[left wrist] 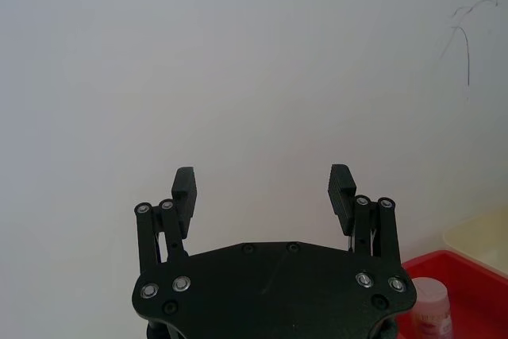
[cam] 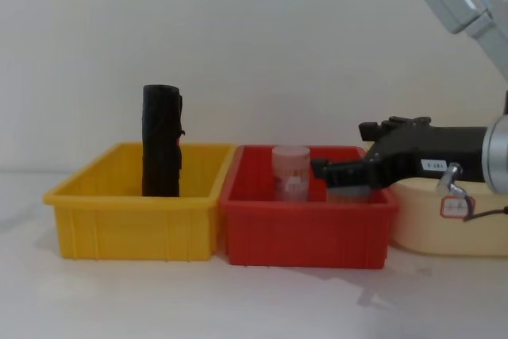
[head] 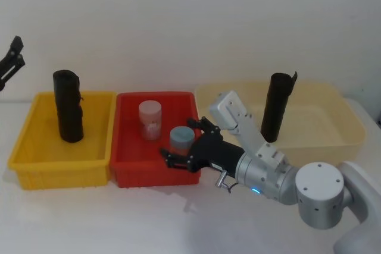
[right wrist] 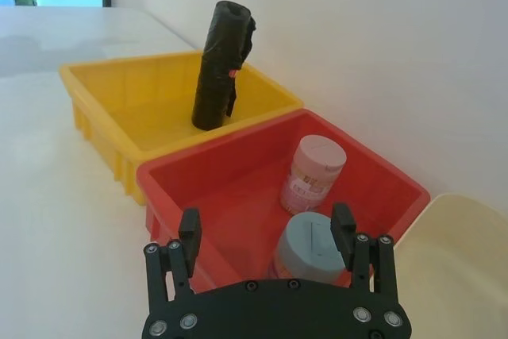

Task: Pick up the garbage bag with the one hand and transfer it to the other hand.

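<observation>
While the right pincer (head: 174, 160) hangs with its jaws spread wide and empty over the front right corner of the red plastic bin (head: 128, 171), no grasp has begun, so the step in hand looks like the approach. Just beyond its fingertips (right wrist: 190, 230) in that bin stand a grey-lidded jar (right wrist: 311, 250) and a pink-capped jar (right wrist: 314, 173). Its silver arm, with a blue ring light, reaches in low and nearly level from the right of the red bin.

The garbage bag (head: 276, 107), a tall smooth black roll, stands upright in the cream tray (head: 345, 117) to the right of the red bin, behind the arm. A similar black roll with a side bump (head: 68, 106) stands in the yellow bin (head: 36, 165) to the left.

The left pincer (left wrist: 263, 187) is raised high, far left of the red bin, jaws wide apart, facing the wall. The next move probably calls for one pincer to close around the garbage bag.
</observation>
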